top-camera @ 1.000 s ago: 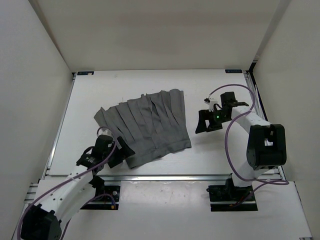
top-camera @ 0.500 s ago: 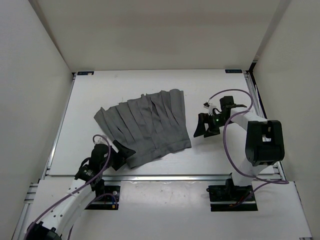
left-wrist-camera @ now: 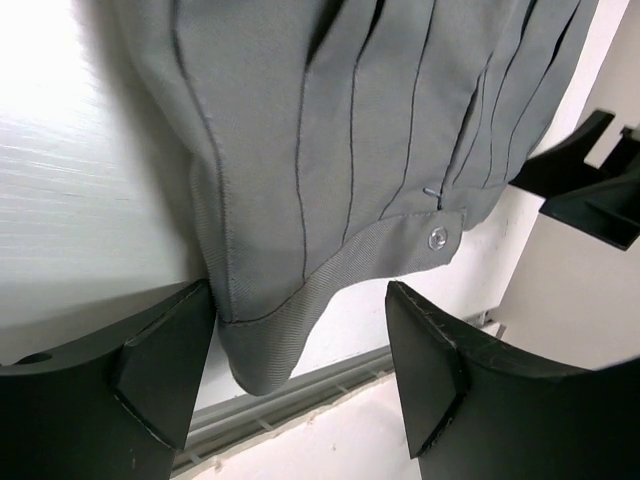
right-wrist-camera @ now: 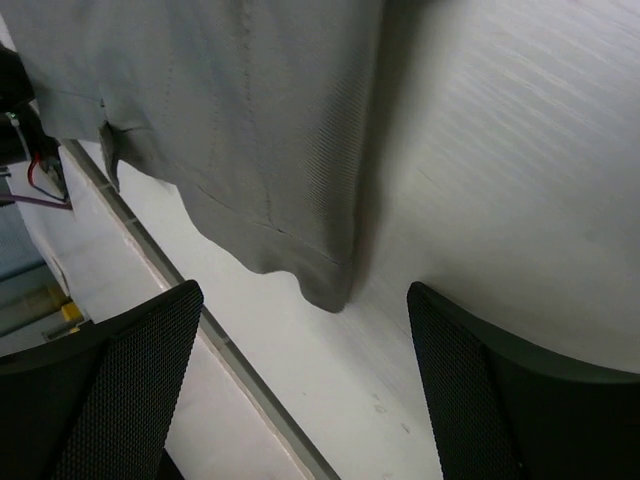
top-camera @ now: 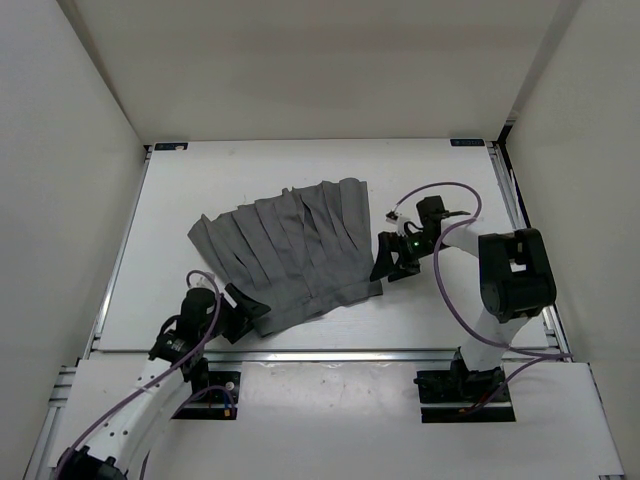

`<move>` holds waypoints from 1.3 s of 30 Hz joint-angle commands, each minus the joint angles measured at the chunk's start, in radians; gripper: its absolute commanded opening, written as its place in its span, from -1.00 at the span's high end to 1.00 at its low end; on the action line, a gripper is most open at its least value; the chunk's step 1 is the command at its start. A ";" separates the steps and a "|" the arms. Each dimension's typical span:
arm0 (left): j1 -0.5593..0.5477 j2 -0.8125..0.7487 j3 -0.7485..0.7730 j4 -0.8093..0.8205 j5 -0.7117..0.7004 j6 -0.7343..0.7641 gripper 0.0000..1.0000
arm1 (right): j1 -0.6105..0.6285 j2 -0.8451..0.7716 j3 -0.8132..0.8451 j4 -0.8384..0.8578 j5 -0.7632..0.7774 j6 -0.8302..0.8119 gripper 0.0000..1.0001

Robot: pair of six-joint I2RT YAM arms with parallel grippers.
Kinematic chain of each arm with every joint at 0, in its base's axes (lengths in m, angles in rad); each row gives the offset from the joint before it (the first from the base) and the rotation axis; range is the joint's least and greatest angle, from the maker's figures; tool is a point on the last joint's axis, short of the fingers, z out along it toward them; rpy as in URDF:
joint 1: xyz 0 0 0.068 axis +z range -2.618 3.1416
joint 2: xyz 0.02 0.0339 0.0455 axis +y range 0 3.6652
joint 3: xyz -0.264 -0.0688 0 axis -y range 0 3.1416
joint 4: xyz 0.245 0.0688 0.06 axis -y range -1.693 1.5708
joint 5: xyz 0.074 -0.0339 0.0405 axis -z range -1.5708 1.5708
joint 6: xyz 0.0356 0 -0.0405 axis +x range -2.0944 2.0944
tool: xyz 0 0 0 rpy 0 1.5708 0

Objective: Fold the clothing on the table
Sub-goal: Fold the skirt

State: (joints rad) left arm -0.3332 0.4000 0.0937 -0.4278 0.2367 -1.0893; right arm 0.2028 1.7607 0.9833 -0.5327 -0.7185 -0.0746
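Centrally, clothing (top-camera: 290,250) lies flat on bench (top-camera: 430,170); left pincer (left-wrist-camera: 300,385), released, straddles its near-left corner; right pincer (right-wrist-camera: 300,380), released, brackets the near-right corner.

Clothing (top-camera: 290,250): matt grey woven cloth, fine twill at the waistband, with a glossy clear button (left-wrist-camera: 435,237). Table (top-camera: 440,180): smooth white with a faint sheen, and a dull metal rail (top-camera: 330,354) at 6 o'clock. Right gripper (right-wrist-camera: 300,310) pads (right-wrist-camera: 140,380): black, dimpled, matt.

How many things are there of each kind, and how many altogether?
Grey clothing: 1
Robot grippers: 2 (left gripper, right gripper)
White table: 1
Total: 4
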 commanded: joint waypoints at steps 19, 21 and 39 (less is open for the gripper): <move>-0.041 0.000 -0.060 0.043 0.099 -0.031 1.00 | 0.017 -0.018 -0.086 0.007 -0.004 0.001 1.00; -0.032 -0.032 -0.032 -0.005 0.112 -0.021 1.00 | 0.001 -0.056 -0.089 -0.039 -0.006 -0.031 1.00; 0.033 -0.141 0.340 -0.282 0.361 -0.051 1.00 | -0.068 -0.622 -0.098 -0.429 -0.009 -0.393 1.00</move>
State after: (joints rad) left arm -0.3283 0.2226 0.3531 -0.6895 0.5369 -1.1591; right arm 0.1146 1.2037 0.8272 -0.8753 -0.7357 -0.3656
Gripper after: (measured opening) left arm 0.151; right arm 0.016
